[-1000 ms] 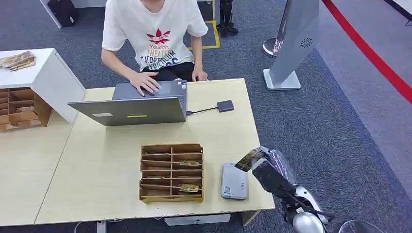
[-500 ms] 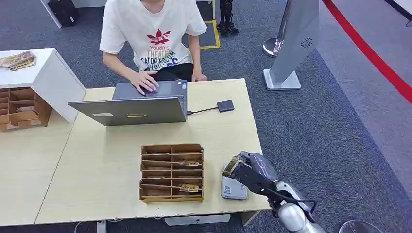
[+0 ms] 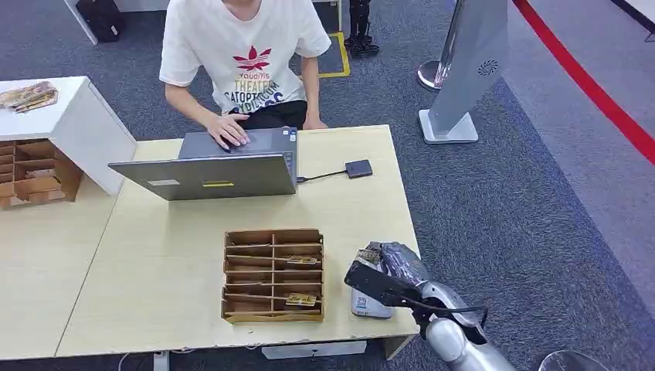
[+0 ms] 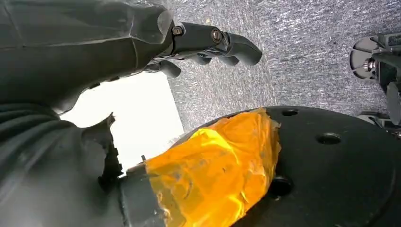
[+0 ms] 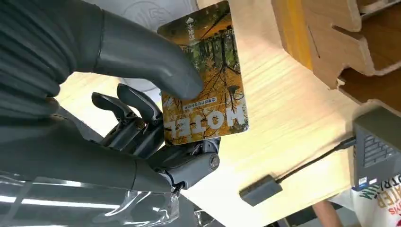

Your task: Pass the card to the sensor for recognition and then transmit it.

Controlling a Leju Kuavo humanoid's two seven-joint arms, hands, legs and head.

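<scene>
On card [image 5: 208, 80] in right hand [image 5: 142, 94]: "HOTEL"

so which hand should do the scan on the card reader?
Right. The right hand already pinches the hotel card and sits over the grey card reader at the table's near edge. The left hand hangs over the carpet, holding nothing.

The head view looks forward and down from high on the robot onto the bench [image 3: 162, 255], with a person seated at its far side behind a laptop [image 3: 208, 174]. The right wrist view sits close behind the right hand [image 5: 142, 118], turned on its side, and shares with the head view the bench top, the wooden tray [image 5: 340, 42] and the small dark adapter [image 5: 260, 189]. The left wrist view, very near the left hand [image 4: 94, 52], faces down at grey carpet [image 4: 302, 47].
</scene>
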